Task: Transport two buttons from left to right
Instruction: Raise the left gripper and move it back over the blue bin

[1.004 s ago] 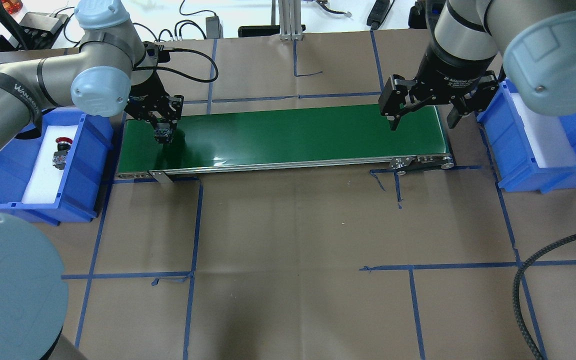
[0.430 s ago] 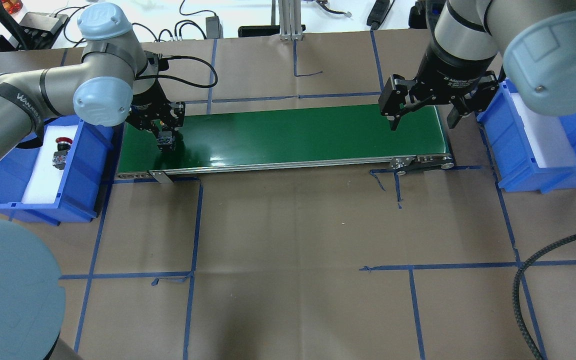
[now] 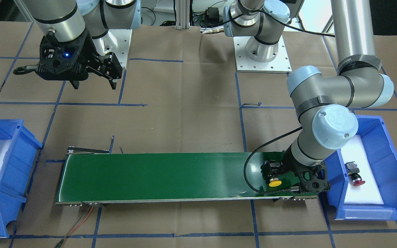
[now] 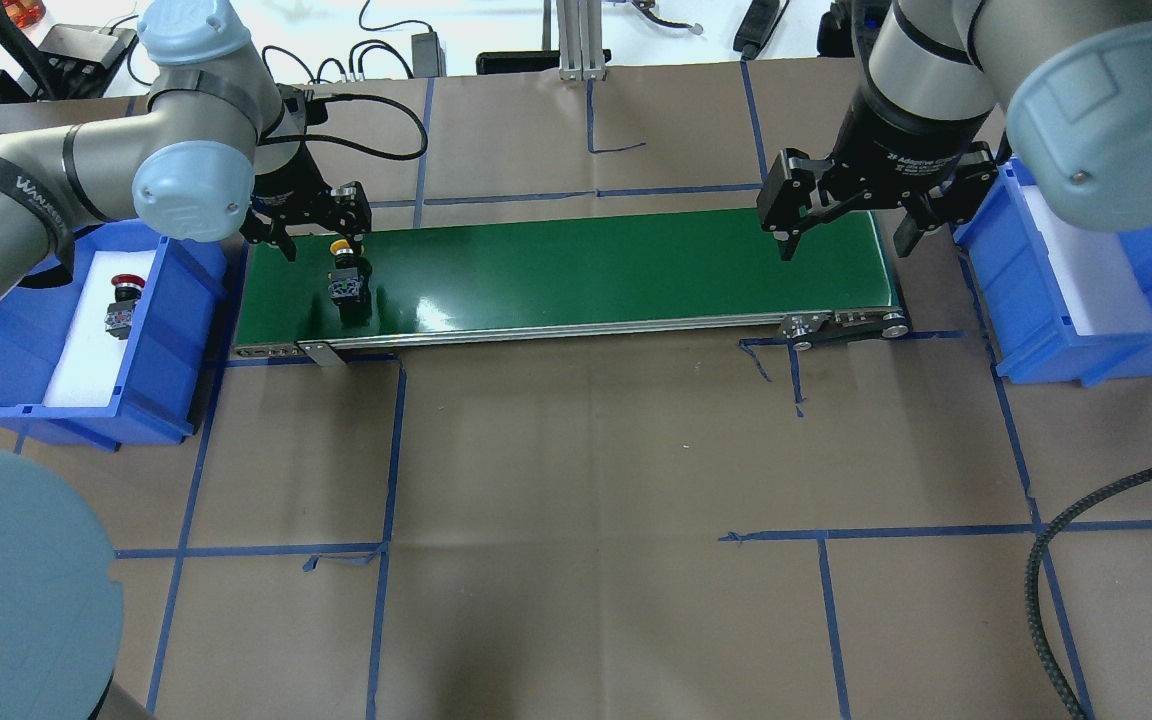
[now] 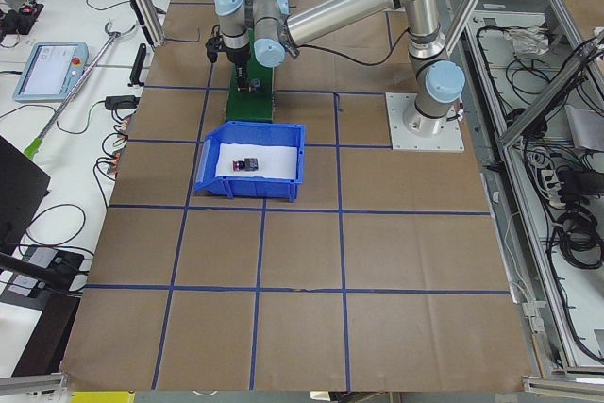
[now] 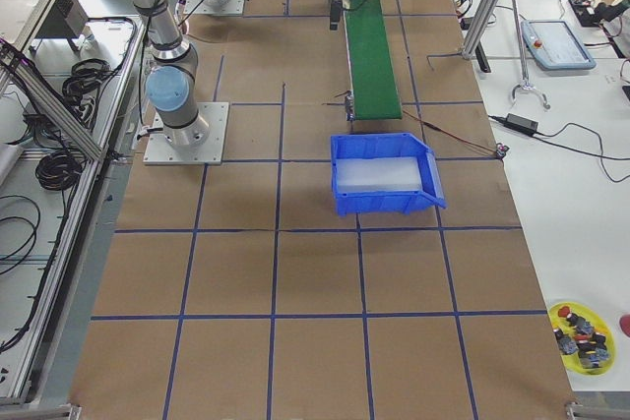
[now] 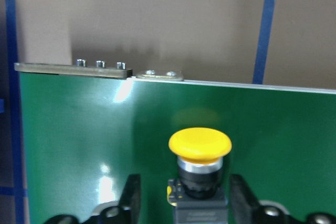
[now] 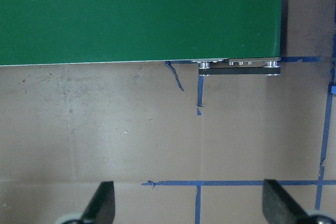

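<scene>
On the green conveyor belt (image 4: 586,270), close to its left end: the yellow-capped button (image 4: 344,270). Lying on its side there, cap toward the far edge of the worktop (image 4: 586,450), grey block toward the near edge.

Straddling the button's rear: the left pincer (image 4: 324,243), fingers (image 7: 131,198) spread to either side of the block. In the left wrist view, a plain gap of green belt on one side. On the other side, a gap too thin to tell whether the finger is touching or apart.

Inside the blue bin (image 4: 176,330) at the worktop's left edge, just beside the belt's left end: the red-capped button (image 4: 120,302). Resting on the white foam lining, on its side, cap toward the far edge. Apart from the left pincer, with the bin wall between them.

Above the brown paper on the near side of the belt's right end, well clear of its surface: the right pincer (image 4: 844,243), fingers wide apart. Beneath it in the right wrist view, the belt's near edge, a metal end bracket and taped brown paper.

At the worktop's right edge, just beside the belt's right end: a second blue bin (image 4: 1036,330), also lined with white foam.

Across the worktop: brown paper marked off with blue tape lines. Toward the near right corner: a black braided cable (image 4: 1086,540).
</scene>
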Controlling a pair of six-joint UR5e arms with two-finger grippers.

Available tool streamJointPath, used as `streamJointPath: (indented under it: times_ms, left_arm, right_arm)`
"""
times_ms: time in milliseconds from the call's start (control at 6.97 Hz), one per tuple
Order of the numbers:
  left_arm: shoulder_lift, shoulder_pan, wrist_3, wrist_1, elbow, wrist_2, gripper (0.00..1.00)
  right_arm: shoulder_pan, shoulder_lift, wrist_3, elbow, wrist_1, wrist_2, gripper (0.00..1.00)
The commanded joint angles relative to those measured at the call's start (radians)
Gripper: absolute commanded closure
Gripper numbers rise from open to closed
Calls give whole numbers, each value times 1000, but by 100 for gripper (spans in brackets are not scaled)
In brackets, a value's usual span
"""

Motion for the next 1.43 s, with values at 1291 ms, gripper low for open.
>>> streamJointPath:
  times_ms: [1291]
  left_arm:
    - [87,375,510,-350,244,-12,0]
  right_arm:
    - [0,0,0,0,0,0,0]
